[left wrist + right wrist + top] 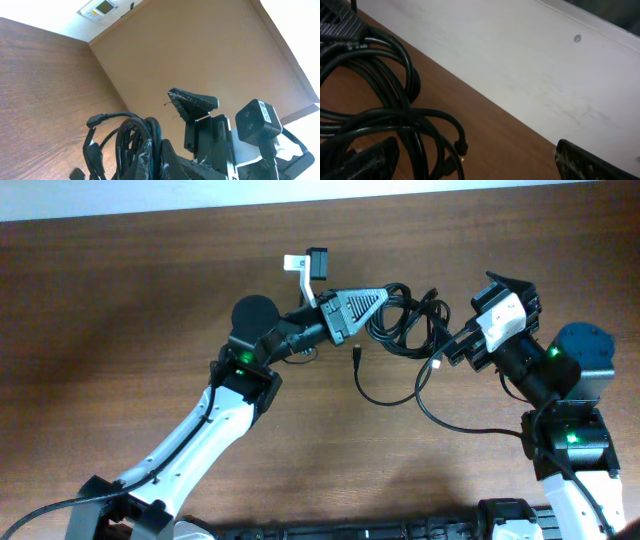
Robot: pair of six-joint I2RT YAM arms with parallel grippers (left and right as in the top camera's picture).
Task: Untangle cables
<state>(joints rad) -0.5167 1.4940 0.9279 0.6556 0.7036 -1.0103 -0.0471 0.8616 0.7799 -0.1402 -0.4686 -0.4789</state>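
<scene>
The cables (412,328) are a knotted bundle of thin black cords held in the air above the wooden table (150,290). Loose strands trail toward the front, one with a small plug (358,356). My left gripper (392,302) is shut on the bundle's left side. In the left wrist view the cords (131,145) sit clamped between its jaws (154,157). My right gripper (468,318) is open at the bundle's right side, holding nothing. In the right wrist view its jaws (477,165) spread wide. The cables (395,100) and a plug end (462,147) lie by its left finger.
A long strand (450,425) loops toward the right arm's base. The table's far edge meets a white wall (520,60) well behind the bundle. The right gripper's finger and wrist camera (257,120) show close in the left wrist view.
</scene>
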